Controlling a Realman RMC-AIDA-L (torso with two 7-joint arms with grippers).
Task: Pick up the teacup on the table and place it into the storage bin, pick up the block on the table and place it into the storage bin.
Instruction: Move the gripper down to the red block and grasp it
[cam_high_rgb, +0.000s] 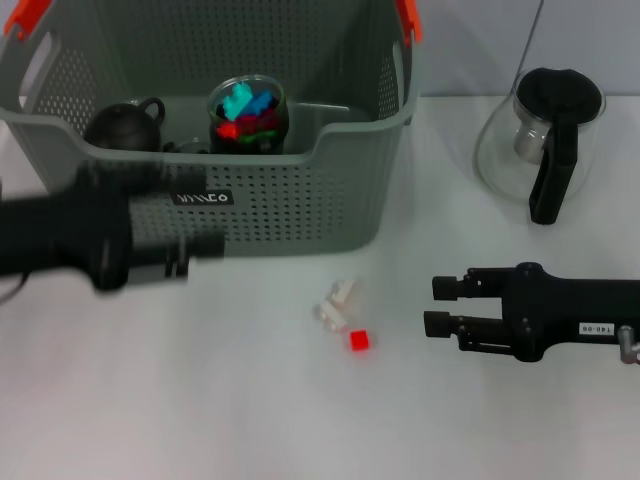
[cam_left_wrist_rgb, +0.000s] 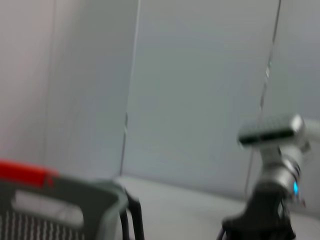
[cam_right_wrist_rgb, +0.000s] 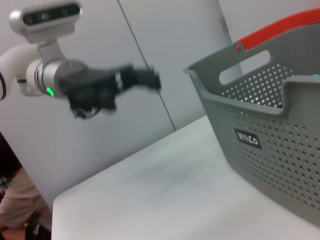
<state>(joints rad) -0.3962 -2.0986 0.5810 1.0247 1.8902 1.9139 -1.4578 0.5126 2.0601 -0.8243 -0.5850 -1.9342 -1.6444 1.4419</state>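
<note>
storage bin black label, white lettering unreadable.

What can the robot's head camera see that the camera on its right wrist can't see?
Only the head view shows the little red block and the pale pieces lying on the table, the glass teapot, the cup of colourful bits and the dark pot inside the bin, and the right gripper with open jaws. Only the right wrist view shows the left arm's silver joint. Both show the storage bin, its black label and the left gripper.
</note>
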